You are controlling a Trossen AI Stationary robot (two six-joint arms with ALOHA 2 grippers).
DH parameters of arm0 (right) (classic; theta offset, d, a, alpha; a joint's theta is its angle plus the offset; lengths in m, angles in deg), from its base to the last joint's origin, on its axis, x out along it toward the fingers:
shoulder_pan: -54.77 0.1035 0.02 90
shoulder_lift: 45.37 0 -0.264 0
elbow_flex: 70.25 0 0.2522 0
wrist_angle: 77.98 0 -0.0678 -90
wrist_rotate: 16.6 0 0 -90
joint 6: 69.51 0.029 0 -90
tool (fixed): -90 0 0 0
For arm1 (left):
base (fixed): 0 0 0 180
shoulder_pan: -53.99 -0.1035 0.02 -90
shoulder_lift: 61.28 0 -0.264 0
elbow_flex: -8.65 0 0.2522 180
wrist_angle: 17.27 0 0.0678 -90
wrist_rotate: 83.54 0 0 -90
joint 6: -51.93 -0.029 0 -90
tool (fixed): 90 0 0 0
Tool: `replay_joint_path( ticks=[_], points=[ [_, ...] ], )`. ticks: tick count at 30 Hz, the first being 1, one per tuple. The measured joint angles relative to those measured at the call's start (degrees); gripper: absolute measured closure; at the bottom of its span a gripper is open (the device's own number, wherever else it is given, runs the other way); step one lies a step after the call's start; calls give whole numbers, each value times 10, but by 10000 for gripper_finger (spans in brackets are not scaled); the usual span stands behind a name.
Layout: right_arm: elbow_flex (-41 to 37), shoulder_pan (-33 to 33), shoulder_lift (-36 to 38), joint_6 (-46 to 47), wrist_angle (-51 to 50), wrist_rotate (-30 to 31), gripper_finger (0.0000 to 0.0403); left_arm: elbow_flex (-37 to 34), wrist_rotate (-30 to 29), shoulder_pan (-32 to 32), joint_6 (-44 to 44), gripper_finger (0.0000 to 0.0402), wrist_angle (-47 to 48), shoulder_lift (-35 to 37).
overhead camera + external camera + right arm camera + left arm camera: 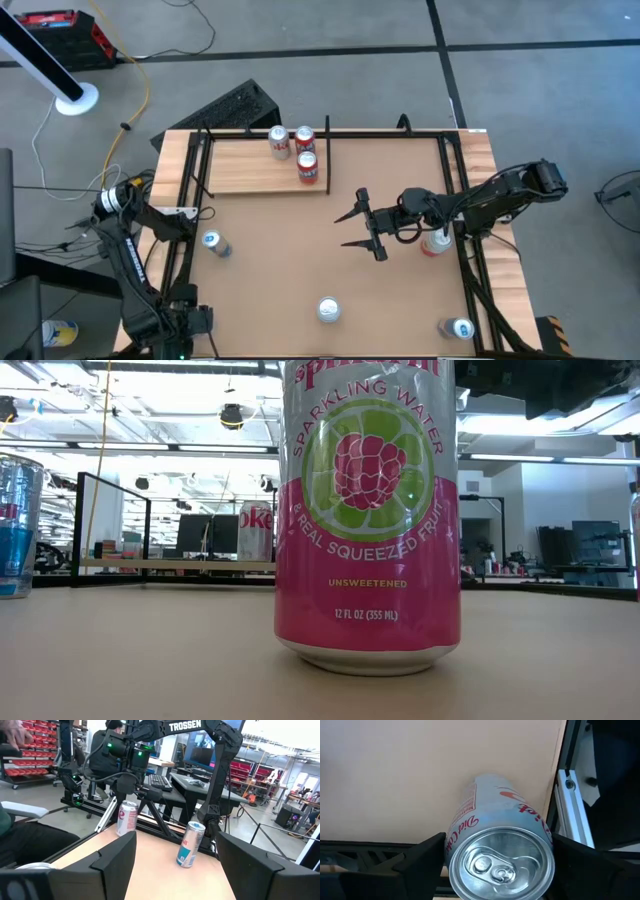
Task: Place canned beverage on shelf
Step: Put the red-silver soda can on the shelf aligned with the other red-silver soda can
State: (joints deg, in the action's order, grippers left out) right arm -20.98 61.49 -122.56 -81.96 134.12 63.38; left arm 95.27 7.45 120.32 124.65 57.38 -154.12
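Note:
A silver Diet Coke can stands upright at the table's near left corner and also shows in the right wrist view. My left gripper points straight down over it, open, one finger on either side of the can's top, apart from it. The arm hides this can in the high view. The shelf, a pale board with black rails at the far left, carries three upright cans. My right gripper is open and level at mid-table, pointing toward the left edge, with nothing between its fingers.
A slim blue can stands near the left edge. A pink sparkling water can stands at the near middle, and a blue can at the near right. A red and white can stands under the right arm. Black rails edge the table.

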Motion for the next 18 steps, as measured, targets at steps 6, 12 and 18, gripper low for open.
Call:
replay_joint_path(
  ticks=[6,12,18],
  points=[
    [0,0,0,0,0,0,106,0,-3,0,-15,77,0,0],
    [0,0,0,0,0,0,106,0,-1,-7,-31,104,0,0],
    [0,0,0,0,0,0,106,0,-19,-49,-85,122,1,0]
  ],
)
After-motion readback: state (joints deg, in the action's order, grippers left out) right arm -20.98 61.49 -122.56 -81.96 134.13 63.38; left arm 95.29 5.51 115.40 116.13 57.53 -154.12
